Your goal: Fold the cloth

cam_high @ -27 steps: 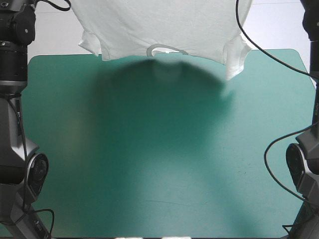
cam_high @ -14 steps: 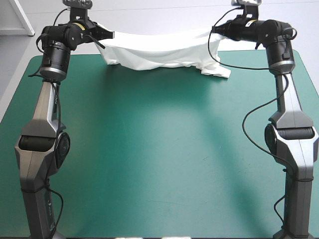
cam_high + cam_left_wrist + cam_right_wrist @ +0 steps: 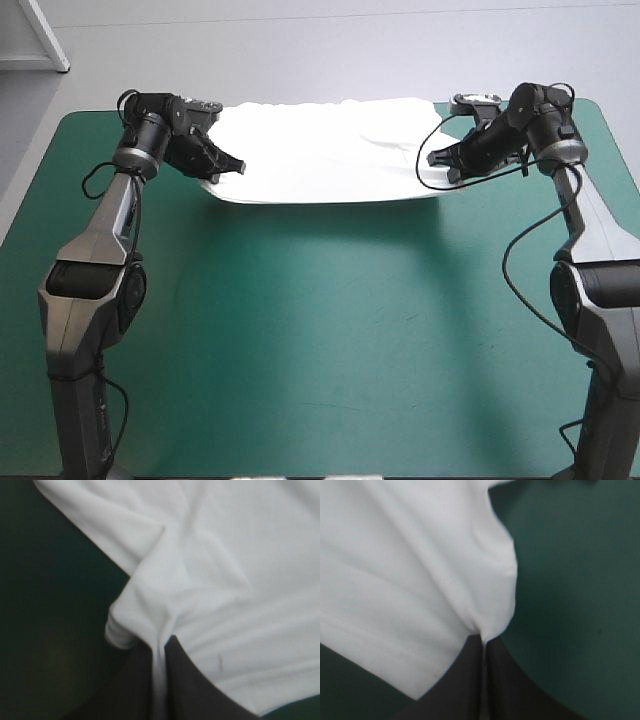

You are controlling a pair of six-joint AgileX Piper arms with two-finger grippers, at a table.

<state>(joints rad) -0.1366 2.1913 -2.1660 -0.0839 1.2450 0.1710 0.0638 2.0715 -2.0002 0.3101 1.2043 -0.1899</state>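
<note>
At the table (image 3: 300, 350) far edge, 2 arms reaching inward, jaws pinching T-shirt (image 3: 320, 160) corners

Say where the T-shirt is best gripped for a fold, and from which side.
Probably its two short ends, one gripper coming in from each side. The T-shirt lies spread as one wide band; the left gripper and right gripper are each shut on a pinched fold at an end.

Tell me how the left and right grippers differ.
The left gripper holds the T-shirt at its left end, pointing right; the right gripper holds its right end, pointing left. Cloth bunches thickly at the left gripper but thins to an edge at the right gripper. Both are shut on it.
</note>
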